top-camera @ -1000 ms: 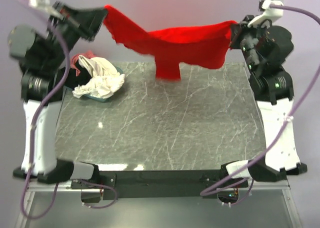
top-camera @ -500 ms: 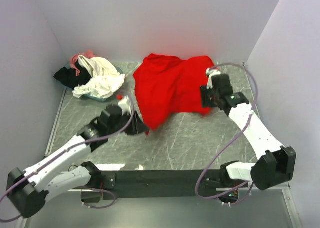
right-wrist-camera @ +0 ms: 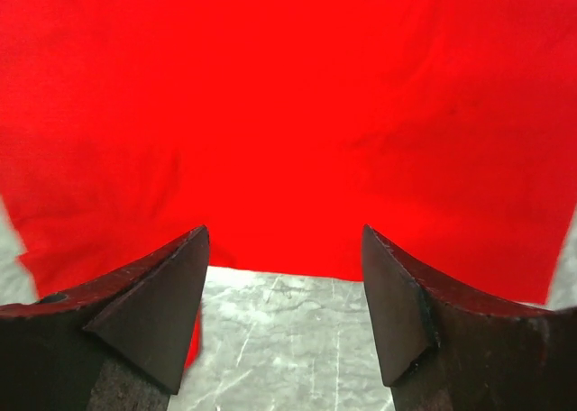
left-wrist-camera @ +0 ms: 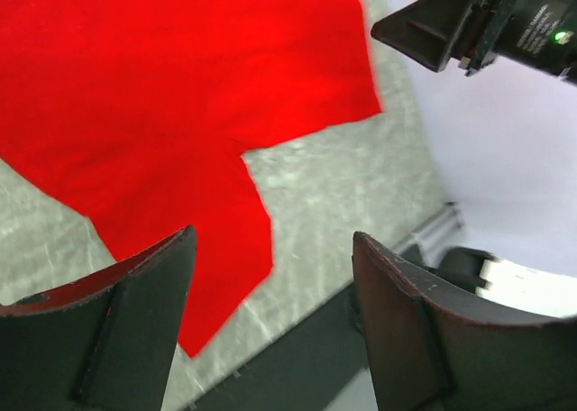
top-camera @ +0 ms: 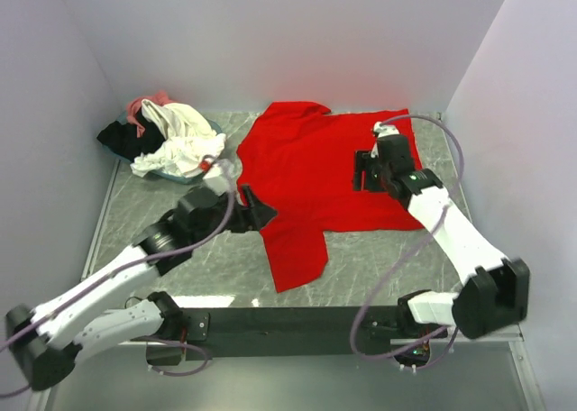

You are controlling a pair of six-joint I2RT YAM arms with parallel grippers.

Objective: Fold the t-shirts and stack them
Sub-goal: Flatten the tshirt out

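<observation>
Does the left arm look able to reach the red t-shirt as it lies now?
Probably yes: the open left gripper is right at the edge of the red t-shirt, which lies spread out, and nothing stands between them.

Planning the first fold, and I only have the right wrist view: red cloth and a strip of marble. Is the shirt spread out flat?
Observer: Mostly. The red t-shirt lies spread across the far half of the table, with one flap reaching toward the arm bases.
Operator: Is the left end effector gripping it?
Observer: No. The left end effector is open by the shirt's left edge, with nothing between its fingers.
Operator: Where are the others?
Observer: The pile of other shirts is heaped at the far left corner.
</observation>
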